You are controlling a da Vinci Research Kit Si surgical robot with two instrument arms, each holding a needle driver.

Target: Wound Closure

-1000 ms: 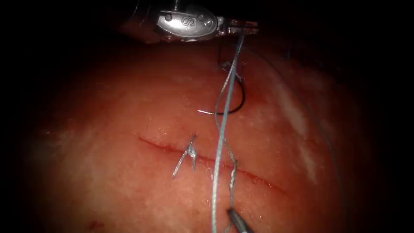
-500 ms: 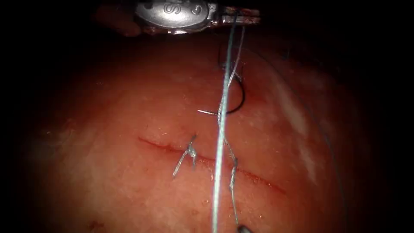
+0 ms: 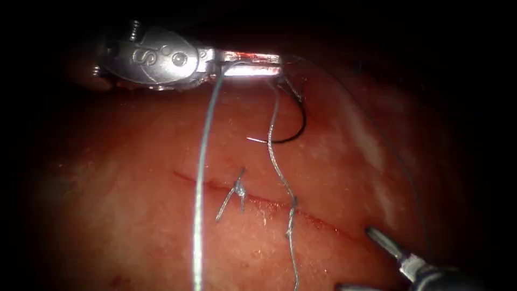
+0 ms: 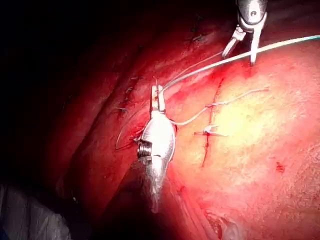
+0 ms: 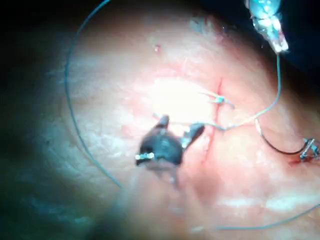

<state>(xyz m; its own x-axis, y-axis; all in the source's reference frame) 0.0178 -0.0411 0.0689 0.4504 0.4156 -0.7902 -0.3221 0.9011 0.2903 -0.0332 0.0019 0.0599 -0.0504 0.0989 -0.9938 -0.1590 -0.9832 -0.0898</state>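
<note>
The cut (image 3: pixel 269 203) runs across the tissue (image 3: pixel 134 215) from about 9 o'clock down toward 4 o'clock in the endoscope view. A tied stitch (image 3: pixel 238 189) with short cut ends sits near its middle. Just to that stitch's right the thread (image 3: pixel 198 215) crosses the cut at a second stitch (image 3: pixel 292 203), which looks unfinished, so I judge the work to stand at the handling of this stitch's thread. One strand climbs from it toward 12 o'clock, a short tail drops toward 6 o'clock, and a long strand hangs from the left tool down to 6 o'clock. The needle (image 3: pixel 299 121) lies on the tissue at 12 o'clock from the cut, in neither tool, its point bare and facing 9 o'clock; I cannot tell whether its back end is lodged. The left tool (image 3: pixel 277 56) lies at 11 o'clock, its jaws clamped on the thread. The right tool (image 5: pixel 180 125) sits at 4 o'clock, right of the cut, jaws spread wide, holding and touching nothing. Any next move calls for steady tension from the left and a clean grasp of the tail, well clear of the needle's point.
</note>
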